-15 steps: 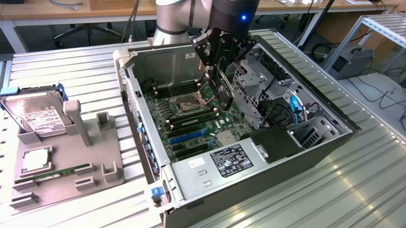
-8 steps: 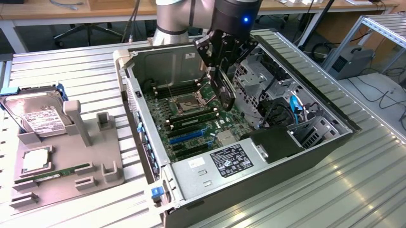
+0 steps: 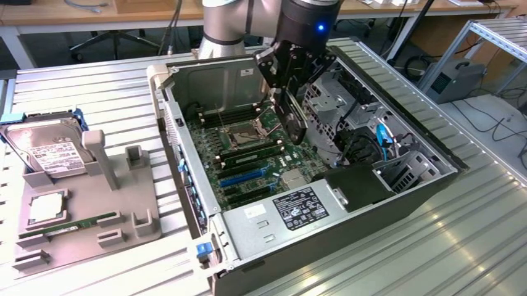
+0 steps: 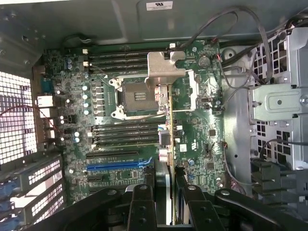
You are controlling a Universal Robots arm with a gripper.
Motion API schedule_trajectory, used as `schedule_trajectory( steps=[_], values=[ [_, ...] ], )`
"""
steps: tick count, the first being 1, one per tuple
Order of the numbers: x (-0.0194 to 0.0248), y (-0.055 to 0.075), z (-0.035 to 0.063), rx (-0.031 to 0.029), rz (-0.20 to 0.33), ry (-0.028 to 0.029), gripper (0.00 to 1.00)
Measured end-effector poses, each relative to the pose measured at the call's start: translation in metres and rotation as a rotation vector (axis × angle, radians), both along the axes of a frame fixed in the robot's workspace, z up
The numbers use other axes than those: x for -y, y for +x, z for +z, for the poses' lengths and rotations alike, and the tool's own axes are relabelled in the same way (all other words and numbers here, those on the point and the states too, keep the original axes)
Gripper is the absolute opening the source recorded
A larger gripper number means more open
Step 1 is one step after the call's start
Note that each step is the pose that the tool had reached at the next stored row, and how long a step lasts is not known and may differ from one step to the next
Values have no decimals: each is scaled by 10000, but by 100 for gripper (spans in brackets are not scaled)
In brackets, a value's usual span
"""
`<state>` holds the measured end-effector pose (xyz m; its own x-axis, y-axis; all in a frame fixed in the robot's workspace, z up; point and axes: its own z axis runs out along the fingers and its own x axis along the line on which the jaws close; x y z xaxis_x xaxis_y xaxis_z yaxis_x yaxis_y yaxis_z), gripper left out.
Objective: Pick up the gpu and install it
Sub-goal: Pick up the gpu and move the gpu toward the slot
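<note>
One open computer case [image 3: 411, 203] stands on the worktop [image 3: 99, 92], and near the worktop's edge at the exterior view's left lies one grey holder [image 3: 82, 194] carrying one hard drive [image 3: 49, 151], one processor chip [image 3: 47, 208] and one memory stick [image 3: 70, 227]. One gpu [image 3: 292, 120] hangs over the case's one motherboard [image 3: 210, 139], which has one blue slot [image 4: 115, 164].

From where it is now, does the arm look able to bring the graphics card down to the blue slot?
Probably yes. The gripper holds the graphics card on edge above the board, the case stands open, and no cable or part lies over the blue slot.
</note>
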<state>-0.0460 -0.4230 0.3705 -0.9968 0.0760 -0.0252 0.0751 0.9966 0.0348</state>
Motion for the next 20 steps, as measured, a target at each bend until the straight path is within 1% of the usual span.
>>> schedule_trajectory(
  steps=[10,14,20],
  values=[
    [0,43,-54,0,0,0,27],
    [0,79,-59,0,0,-1,27],
    [0,80,-59,0,0,0,27]
  ],
)
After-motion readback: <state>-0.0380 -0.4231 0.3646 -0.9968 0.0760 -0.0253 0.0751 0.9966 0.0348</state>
